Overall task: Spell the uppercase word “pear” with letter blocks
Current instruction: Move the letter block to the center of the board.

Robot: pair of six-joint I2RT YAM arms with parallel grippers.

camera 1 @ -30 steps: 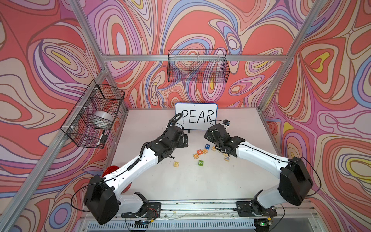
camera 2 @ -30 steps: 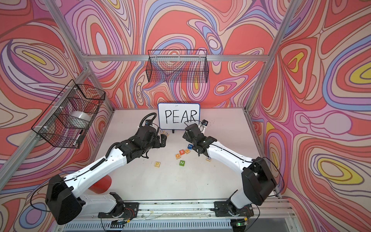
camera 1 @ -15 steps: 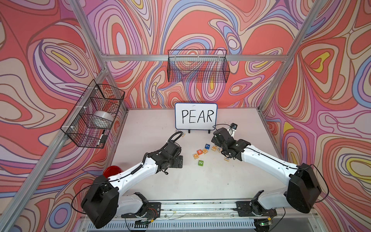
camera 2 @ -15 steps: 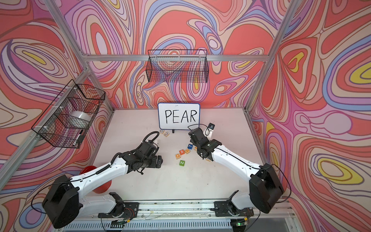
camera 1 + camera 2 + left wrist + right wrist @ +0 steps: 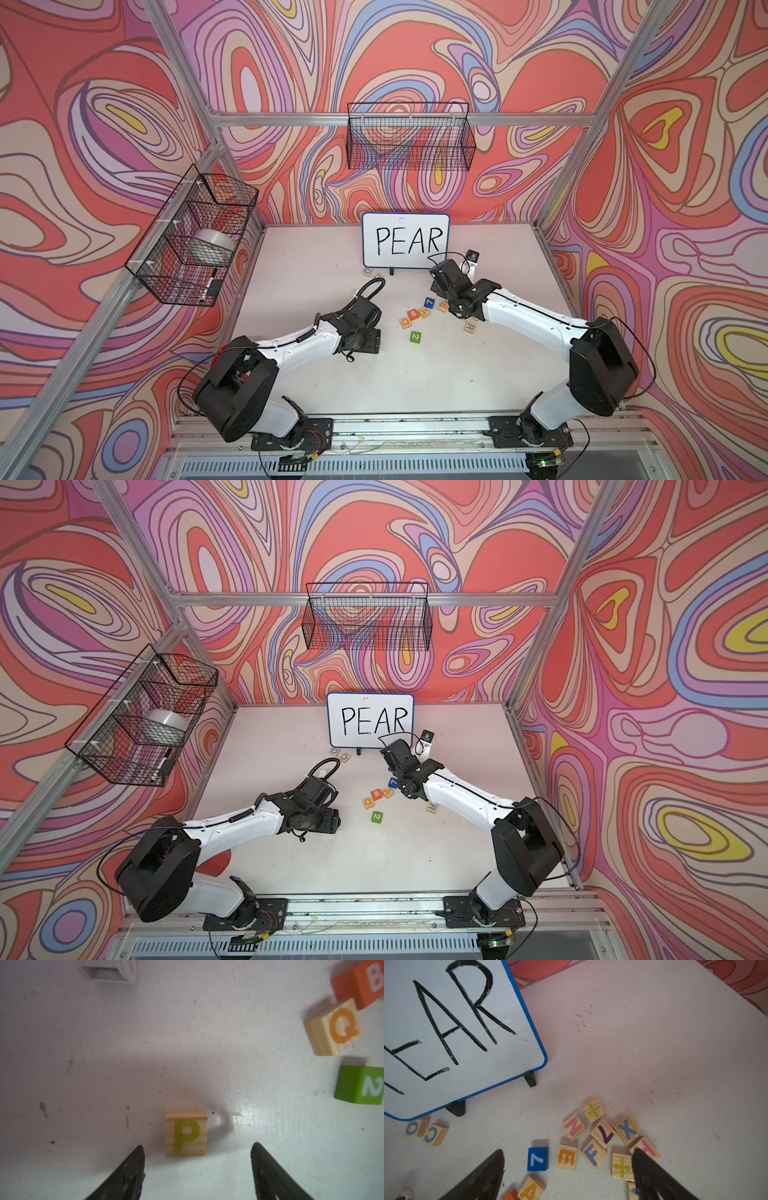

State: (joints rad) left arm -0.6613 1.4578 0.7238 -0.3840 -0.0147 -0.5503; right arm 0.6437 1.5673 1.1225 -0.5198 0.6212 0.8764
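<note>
The left gripper point(image 5: 197, 1147) hangs low over the white tabletop point(image 5: 104, 1053) w/ both black fingers point(image 5: 133, 1167) spread, and the pale-wood cube w/ a yellow P point(image 5: 186, 1132) sits on the table just ahead of the tips, centred on the gap, touching neither finger; nothing is grasped. Off to one side in the left wrist view lie a pale-wood cube w/ an orange Q point(image 5: 334, 1029), touching a solid orange-red B cube point(image 5: 359, 985), and a solid green 2 cube point(image 5: 359, 1087) apart from both. The right gripper point(image 5: 568, 1159) also stands released, fingers wide, above a loose scatter of blocks: the pale-wood cube w/ an orange E point(image 5: 566, 1157) lies in the gap beside a solid blue 7 cube point(image 5: 537, 1159), w/ the pale-wood cube w/ an orange A point(image 5: 532, 1189) near the frame edge. One fingertip overlaps a pink-lettered cube point(image 5: 646, 1147); contact cannot be told. In a top view the pale-wood cube w/ a blue R point(image 5: 470, 326) sits by the right forearm, at the edge of the cluster. Behind stands the blue-framed white board handwritten PEAR point(image 5: 405, 240), two blue-lettered wood cubes point(image 5: 425, 1131) at its foot. Wire baskets point(image 5: 409, 141) hang on the swirl-patterned walls.
</note>
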